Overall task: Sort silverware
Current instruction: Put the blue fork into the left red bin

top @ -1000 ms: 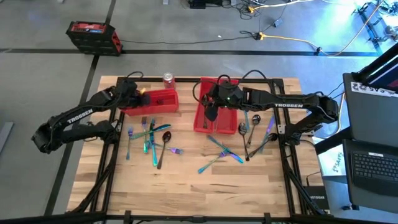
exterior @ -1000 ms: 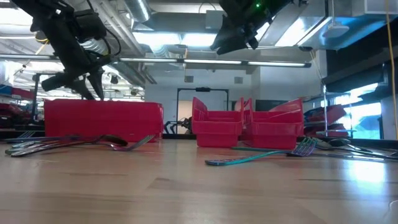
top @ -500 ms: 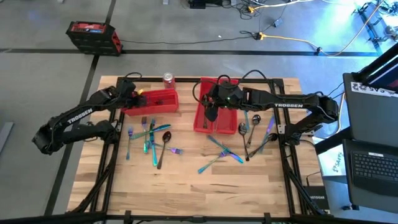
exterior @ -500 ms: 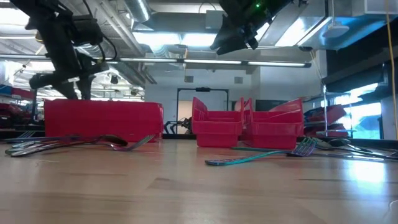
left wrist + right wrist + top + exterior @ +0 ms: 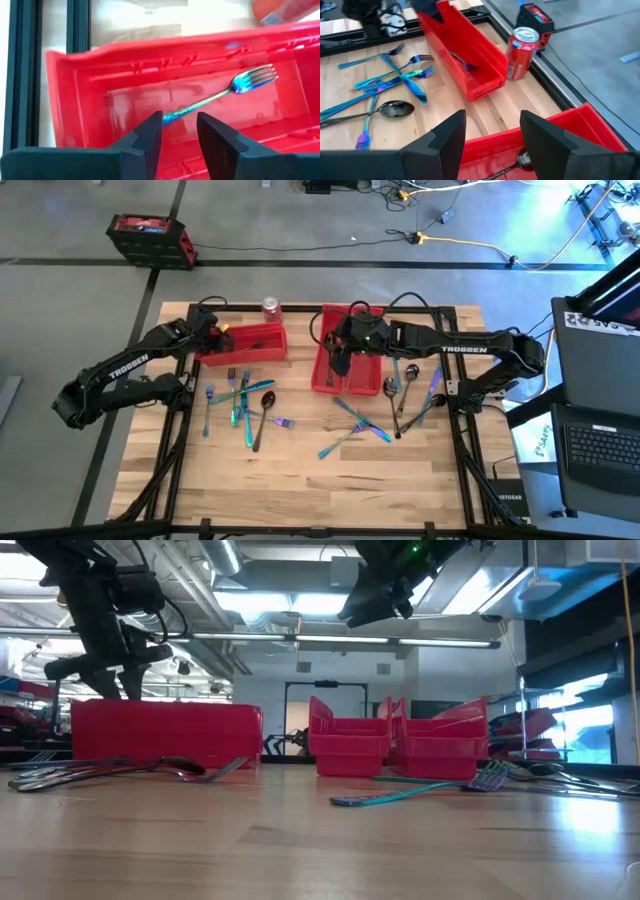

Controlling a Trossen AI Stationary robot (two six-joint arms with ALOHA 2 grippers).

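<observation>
A teal-blue fork (image 5: 220, 92) lies flat on the floor of the left red bin (image 5: 75, 90), tines toward the bin's right end. My left gripper (image 5: 180, 127) hangs open just above the bin's left end (image 5: 218, 332). The fork's handle end shows in the gap between its fingertips, below them. My right gripper (image 5: 492, 135) stands open over the right red bins (image 5: 345, 370), where a dark spoon (image 5: 517, 161) lies on the bin floor. More silverware lies loose on the table, left (image 5: 243, 405), centre (image 5: 355, 425) and right (image 5: 410, 390).
A red soda can (image 5: 270, 308) stands at the table's far edge, just behind the left bin's right end. Black frame rails run along the table's left and right sides. A laptop sits off the table to the right. Bare wood lies along the near edge.
My left gripper has shifted a little toward the table's left over the bin's left end. It has also turned at the wrist, so that its fingers, slanted a second ago, now point more straight down. My right gripper has kept still.
</observation>
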